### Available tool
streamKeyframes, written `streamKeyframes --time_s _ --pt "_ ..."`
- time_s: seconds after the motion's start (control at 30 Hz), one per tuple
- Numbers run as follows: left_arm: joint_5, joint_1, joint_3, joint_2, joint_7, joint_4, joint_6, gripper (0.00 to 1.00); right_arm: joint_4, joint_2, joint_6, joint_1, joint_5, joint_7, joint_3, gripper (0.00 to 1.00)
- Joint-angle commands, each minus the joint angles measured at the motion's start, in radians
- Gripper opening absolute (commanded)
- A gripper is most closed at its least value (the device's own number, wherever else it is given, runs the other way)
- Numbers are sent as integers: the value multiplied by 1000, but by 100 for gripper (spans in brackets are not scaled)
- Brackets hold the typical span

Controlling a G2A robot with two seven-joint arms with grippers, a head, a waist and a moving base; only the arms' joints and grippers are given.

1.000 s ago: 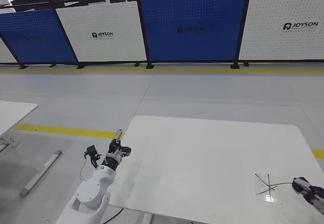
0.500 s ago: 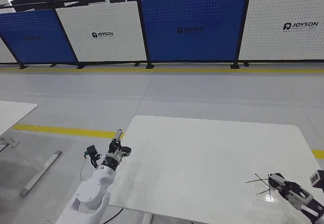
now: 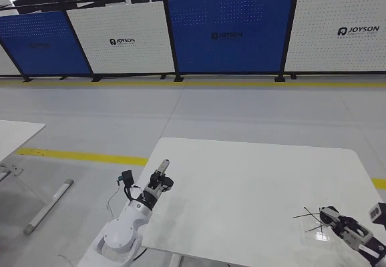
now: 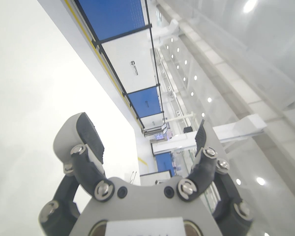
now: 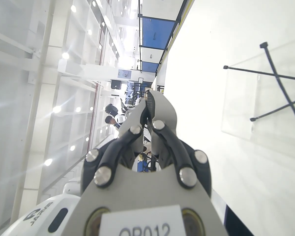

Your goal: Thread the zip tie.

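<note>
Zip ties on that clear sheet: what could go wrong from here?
1. The zip ties lie crossed on the clear sheet; lifting one may drag the others.
2. Right end effector is shut, so it would likely push ties rather than grip them.
3. Left end effector is open at the opposite edge of the table, far from the ties.

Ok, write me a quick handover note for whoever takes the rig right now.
Left gripper: open, empty, at the left edge of the table.
Right gripper: shut, beside the clear plate near the table's right front corner.
Ties: three black ones lie crossed on the plate. In the top view a tie lines up with the right gripper's tip; whether it is gripped cannot be told.
Done: no tie looks threaded.
Left: get a tie held, then feed its tail through its head.
</note>
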Motion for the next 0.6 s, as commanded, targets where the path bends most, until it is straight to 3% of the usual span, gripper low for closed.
streamKeyframes --time_s 0.0,0.07,0.57 --pt "39 -6 29 0 -42 13 -8 100 0 0 0 0 0 0 0 0" --pt "24 -17 35 -1 -45 30 -3 100 0 0 0 0 0 0 0 0" --pt "24 -17 35 -1 -45 30 -3 100 0 0 0 0 0 0 0 0"
